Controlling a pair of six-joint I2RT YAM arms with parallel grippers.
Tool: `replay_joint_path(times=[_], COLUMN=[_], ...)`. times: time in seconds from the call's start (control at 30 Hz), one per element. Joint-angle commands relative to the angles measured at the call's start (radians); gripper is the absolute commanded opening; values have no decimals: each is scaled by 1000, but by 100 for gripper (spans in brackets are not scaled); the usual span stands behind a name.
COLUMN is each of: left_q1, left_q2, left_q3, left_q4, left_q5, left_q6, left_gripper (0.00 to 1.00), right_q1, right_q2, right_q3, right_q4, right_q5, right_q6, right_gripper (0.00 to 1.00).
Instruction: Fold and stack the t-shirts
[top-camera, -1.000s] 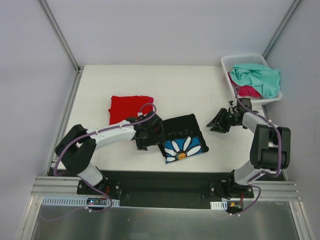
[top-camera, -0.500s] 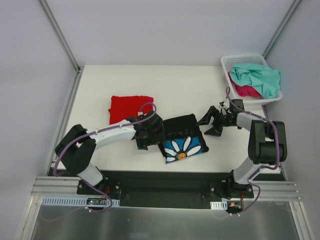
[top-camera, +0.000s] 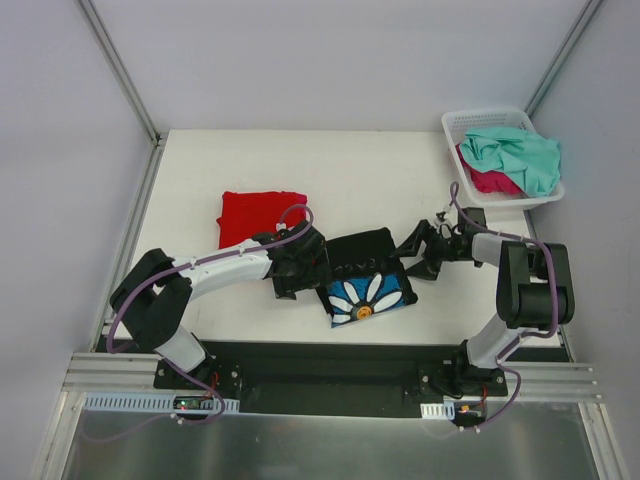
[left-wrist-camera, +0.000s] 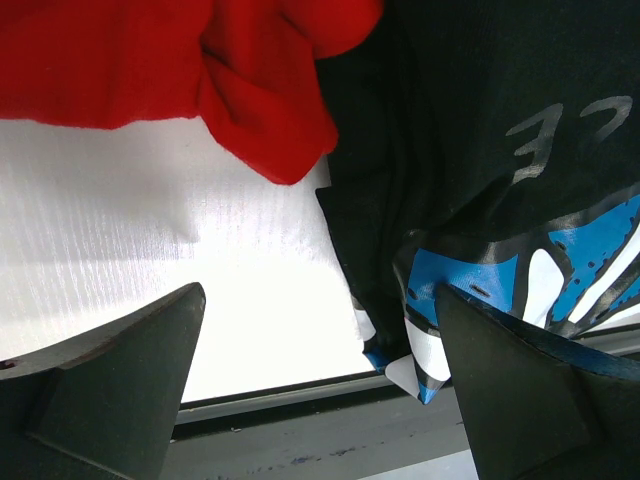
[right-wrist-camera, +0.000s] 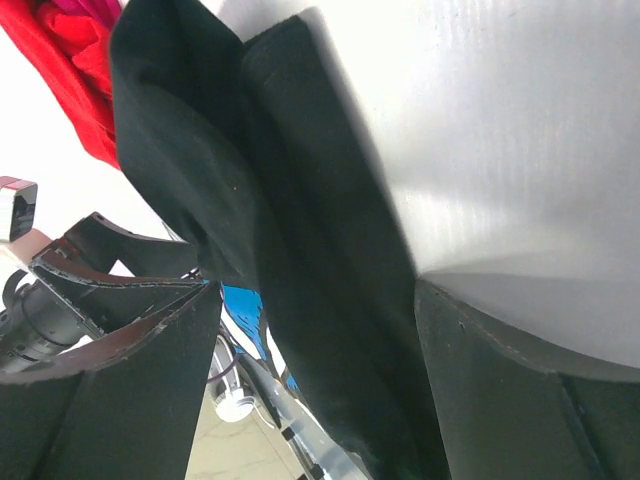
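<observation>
The black t-shirt (top-camera: 362, 272) with the daisy print lies folded at the table's front middle. The red t-shirt (top-camera: 256, 215) lies folded to its left. My left gripper (top-camera: 298, 276) is open at the black shirt's left edge. In the left wrist view (left-wrist-camera: 320, 395) the shirt's corner (left-wrist-camera: 420, 360) lies beside the right finger (left-wrist-camera: 530, 400). My right gripper (top-camera: 414, 256) is open at the shirt's right edge. In the right wrist view (right-wrist-camera: 320, 400) the black folds (right-wrist-camera: 300, 250) sit between the jaws. The teal-mint shirt (top-camera: 518, 155) and the magenta shirt (top-camera: 490, 183) lie in the basket.
The white lattice basket (top-camera: 470, 122) stands at the back right corner of the table. The table's front edge and a black rail (left-wrist-camera: 280, 400) run just below the black shirt. Grey walls enclose the table.
My right gripper has moved left from near the basket to the black shirt's right edge. The left arm and the shirts have not moved.
</observation>
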Motion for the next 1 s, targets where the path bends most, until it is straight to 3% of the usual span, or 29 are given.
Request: replay_joint_path(times=[0.0, 0.7, 0.87, 0.97], left_q1=[3, 3, 14, 15], left_q2=[-26, -52, -66, -86], left_q3=[19, 8, 5, -7], left_q4=[-19, -19, -19, -19], left_q5=[8, -20, -20, -52], left_q6=[7, -7, -9, -30], left_gripper=[99, 99, 99, 99], right_q1=[6, 109, 112, 110], right_q2=[8, 72, 88, 86], right_q3=[-44, -82, -82, -78], right_q4=[67, 196, 196, 191], right_q5=[-12, 7, 8, 8], right_q6=[11, 83, 86, 80], right_gripper=[81, 73, 52, 51])
